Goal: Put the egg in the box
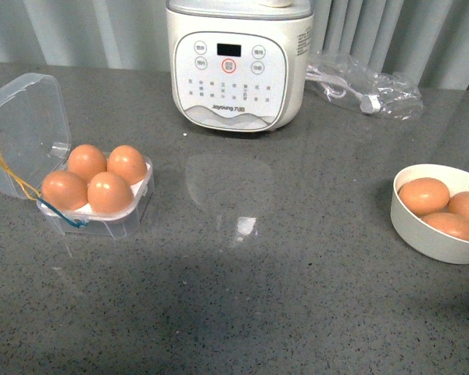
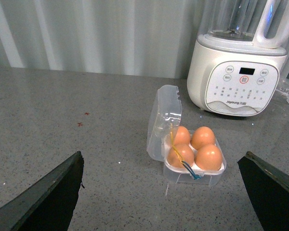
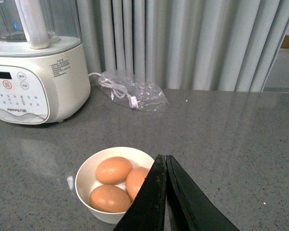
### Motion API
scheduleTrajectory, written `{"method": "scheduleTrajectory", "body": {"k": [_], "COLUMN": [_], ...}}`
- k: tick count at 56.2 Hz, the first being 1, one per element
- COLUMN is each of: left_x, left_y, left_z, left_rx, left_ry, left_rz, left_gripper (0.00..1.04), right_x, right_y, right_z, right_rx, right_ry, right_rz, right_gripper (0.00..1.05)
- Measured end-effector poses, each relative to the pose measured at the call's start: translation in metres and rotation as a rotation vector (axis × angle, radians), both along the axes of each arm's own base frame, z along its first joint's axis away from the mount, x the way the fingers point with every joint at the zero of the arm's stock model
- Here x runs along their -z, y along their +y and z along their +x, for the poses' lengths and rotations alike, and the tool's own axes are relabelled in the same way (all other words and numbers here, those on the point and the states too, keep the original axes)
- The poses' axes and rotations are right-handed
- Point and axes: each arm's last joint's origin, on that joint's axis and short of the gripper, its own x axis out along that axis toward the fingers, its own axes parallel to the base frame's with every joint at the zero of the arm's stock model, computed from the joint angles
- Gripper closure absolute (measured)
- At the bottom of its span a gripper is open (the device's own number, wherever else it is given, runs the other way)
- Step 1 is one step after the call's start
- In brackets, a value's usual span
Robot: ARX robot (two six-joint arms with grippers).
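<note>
Front: clear plastic 4-slot egg box [image 1: 109, 223], lid open, left on grey counter [image 1: 258, 305]; 4 orange-brown eggs [image 1: 109, 191] fill it.
Left wrist: left gripper [image 2: 163, 154] fingers spread wide, empty.
Right wrist: right gripper [image 3: 163, 159] pinched closed on nothing, near round white bowl [image 3: 85, 169].
</note>
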Motion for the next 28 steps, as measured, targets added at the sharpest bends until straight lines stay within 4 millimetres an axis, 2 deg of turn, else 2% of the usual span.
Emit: {"method": "scheduleTrajectory", "body": {"k": [28], "left_x": [0.000], "left_y": [0.000], "left_z": [0.000], "left_rx": [0.000], "left_ry": [0.000], "left_rz": [0.000], "left_gripper": [0.07], "right_x": [-0.002], "right_y": [0.000], "right_z": [-0.016], "right_rx": [0.000], "right_ry": [-0.010], "right_rz": [0.000], "right_gripper": [1.02]}}
